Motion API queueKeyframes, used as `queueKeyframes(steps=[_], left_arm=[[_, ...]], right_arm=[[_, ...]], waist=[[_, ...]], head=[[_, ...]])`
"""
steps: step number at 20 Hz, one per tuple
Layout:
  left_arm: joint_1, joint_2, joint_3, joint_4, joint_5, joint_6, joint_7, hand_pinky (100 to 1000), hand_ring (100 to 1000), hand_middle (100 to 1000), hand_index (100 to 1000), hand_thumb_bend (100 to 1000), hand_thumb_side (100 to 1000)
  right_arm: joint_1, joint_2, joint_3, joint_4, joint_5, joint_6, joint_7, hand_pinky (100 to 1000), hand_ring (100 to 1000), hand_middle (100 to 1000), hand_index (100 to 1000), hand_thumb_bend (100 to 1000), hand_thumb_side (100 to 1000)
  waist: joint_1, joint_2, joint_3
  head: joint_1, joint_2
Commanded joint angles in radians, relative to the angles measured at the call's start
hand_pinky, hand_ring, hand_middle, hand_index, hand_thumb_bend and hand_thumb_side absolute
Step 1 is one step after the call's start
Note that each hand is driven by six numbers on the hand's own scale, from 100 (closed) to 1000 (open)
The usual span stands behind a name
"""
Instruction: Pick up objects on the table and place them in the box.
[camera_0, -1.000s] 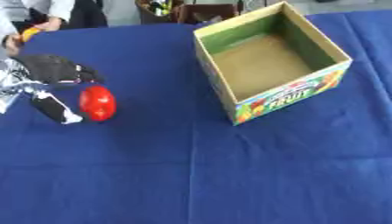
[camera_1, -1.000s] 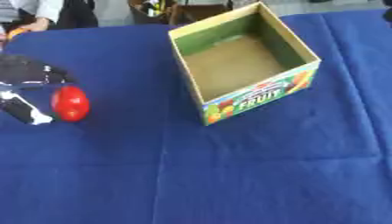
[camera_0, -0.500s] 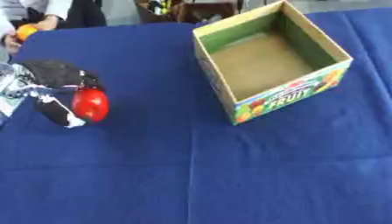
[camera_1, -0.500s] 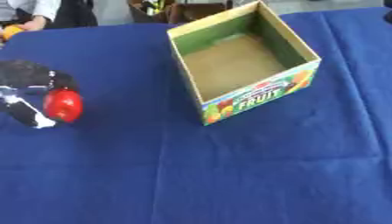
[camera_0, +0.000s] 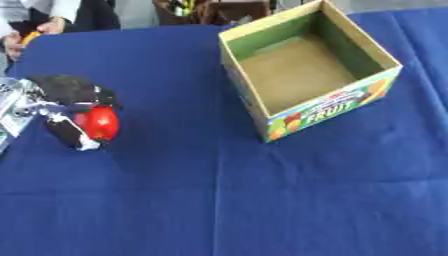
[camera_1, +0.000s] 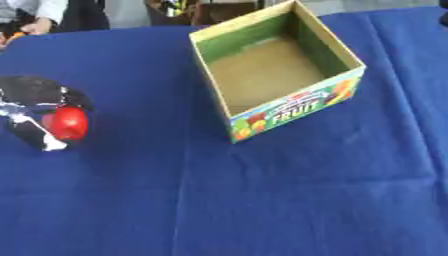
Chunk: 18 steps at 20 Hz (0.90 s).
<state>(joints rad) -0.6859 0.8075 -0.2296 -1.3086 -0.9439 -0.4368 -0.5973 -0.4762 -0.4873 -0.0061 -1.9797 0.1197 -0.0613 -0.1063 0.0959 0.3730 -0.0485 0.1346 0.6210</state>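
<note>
My left hand (camera_0: 63, 102) comes in from the left edge over the blue tablecloth, its black fingers and thumb curled round a red rounded object (camera_0: 99, 122). The open cardboard box (camera_0: 308, 70), marked FRUIT on its front side, stands at the upper right with nothing visible inside it. The hand with the red object is well to the left of the box. A small orange thing (camera_0: 29, 37) lies at the far left edge, next to a person's hand. My right hand shows in neither view.
Blue cloth (camera_0: 227, 200) covers the whole table. People and dark furniture line the far edge behind the table.
My left hand has closed round the red object, and the thumb now sits under it. The hand has come down slightly.
</note>
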Motion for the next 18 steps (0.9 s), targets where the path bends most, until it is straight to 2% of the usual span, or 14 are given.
queueKeyframes(steps=[1, 5, 7, 8, 9, 11, 14, 17, 18], left_arm=[[-0.009, 0.022, 0.009, 0.003, 0.007, 0.016, -0.002, 335, 611, 868, 938, 442, 537], [-0.007, 0.017, 0.016, 0.022, 0.04, 0.038, 0.002, 224, 515, 838, 928, 333, 471], [-0.007, 0.016, 0.019, 0.027, 0.058, 0.052, 0.011, 232, 524, 822, 922, 272, 434], [-0.007, 0.016, 0.02, 0.029, 0.067, 0.059, 0.017, 232, 524, 822, 922, 272, 434], [-0.007, 0.016, 0.023, 0.03, 0.074, 0.067, 0.024, 220, 516, 805, 914, 221, 417], [-0.009, 0.017, 0.028, 0.025, 0.087, 0.081, 0.038, 212, 511, 800, 912, 207, 419], [-0.015, 0.019, 0.037, 0.005, 0.094, 0.1, 0.056, 185, 493, 791, 894, 125, 375], [-0.016, 0.021, 0.042, -0.009, 0.103, 0.118, 0.066, 201, 509, 791, 889, 100, 341], [-0.016, 0.021, 0.046, -0.011, 0.108, 0.125, 0.069, 233, 555, 793, 881, 100, 293]], right_arm=[[-0.013, -0.009, -0.009, -0.02, -0.008, -0.002, -0.001, 681, 729, 495, 704, 174, 639], [-0.012, -0.008, -0.011, -0.02, -0.007, -0.001, -0.002, 681, 730, 495, 705, 176, 639], [-0.012, -0.008, -0.011, -0.02, -0.007, -0.001, -0.002, 681, 731, 495, 705, 176, 639], [-0.012, -0.008, -0.011, -0.02, -0.006, 0.0, -0.002, 681, 731, 495, 705, 176, 639], [-0.012, -0.008, -0.011, -0.02, -0.006, 0.0, -0.002, 682, 731, 495, 705, 176, 639], [-0.011, -0.008, -0.011, -0.02, -0.006, 0.001, -0.002, 682, 731, 495, 705, 178, 640], [-0.009, -0.007, -0.011, -0.02, -0.006, 0.003, -0.001, 682, 731, 495, 705, 177, 640], [-0.008, -0.006, -0.011, -0.02, -0.006, 0.004, 0.0, 682, 731, 495, 705, 176, 639], [-0.008, -0.006, -0.012, -0.02, -0.007, 0.005, 0.0, 682, 732, 495, 705, 176, 639]], waist=[[-0.004, -0.017, 0.002], [-0.005, -0.016, 0.002], [-0.005, -0.016, 0.003], [-0.006, -0.016, 0.003], [-0.006, -0.016, 0.004], [-0.006, -0.017, 0.004], [-0.005, -0.019, 0.006], [-0.005, -0.021, 0.007], [-0.005, -0.021, 0.007]], head=[[0.003, -0.013], [0.002, -0.014], [0.002, -0.014], [0.002, -0.014], [0.002, -0.014], [0.001, -0.013], [0.002, -0.012], [0.001, -0.012], [0.0, -0.012]])
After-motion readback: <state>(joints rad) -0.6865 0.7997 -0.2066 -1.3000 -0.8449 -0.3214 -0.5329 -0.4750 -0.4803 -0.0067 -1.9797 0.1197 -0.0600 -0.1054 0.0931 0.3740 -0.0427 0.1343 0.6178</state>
